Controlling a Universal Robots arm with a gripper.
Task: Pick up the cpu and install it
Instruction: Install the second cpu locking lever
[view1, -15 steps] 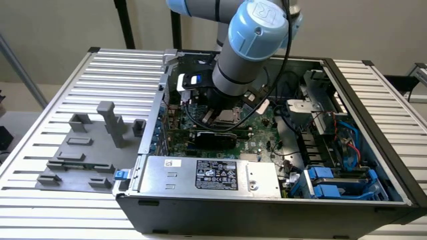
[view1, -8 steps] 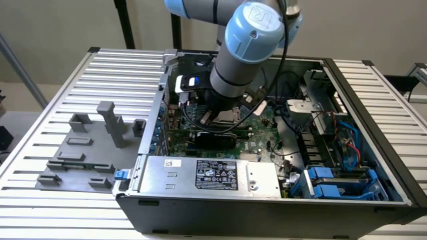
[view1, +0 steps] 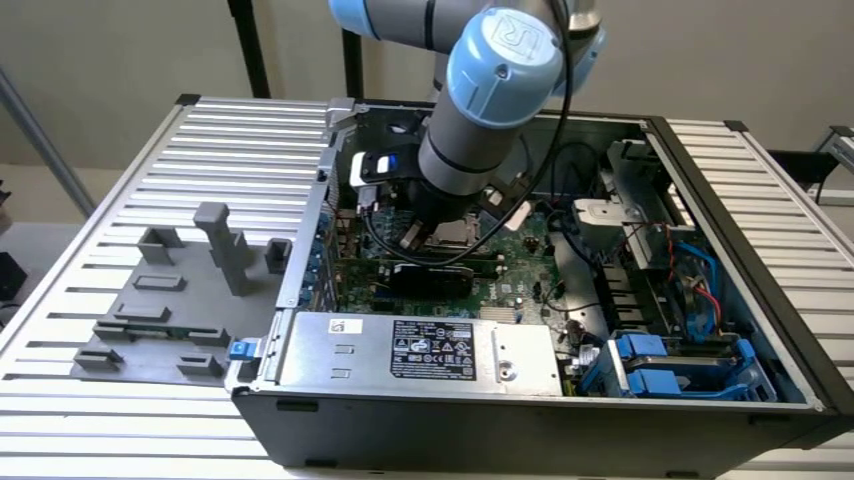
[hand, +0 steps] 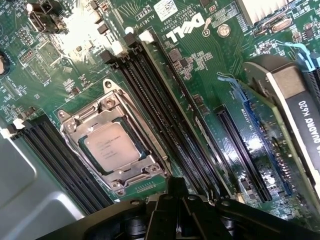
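cpu (hand: 111, 148) in socket, green motherboard (hand: 60, 85)

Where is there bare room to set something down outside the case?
The ribbed tabletop is bare behind the grey fixture and along the case's far side. Inside, around the cpu and socket, it is crowded with slots and cables.

Arm (view1: 483, 110) angled steeply down, gripper (hand: 176, 186) closed — apparently empty

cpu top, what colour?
Silvery-white metal with faint dark print; the cpu shows best in the wrist view, sitting in its socket frame.
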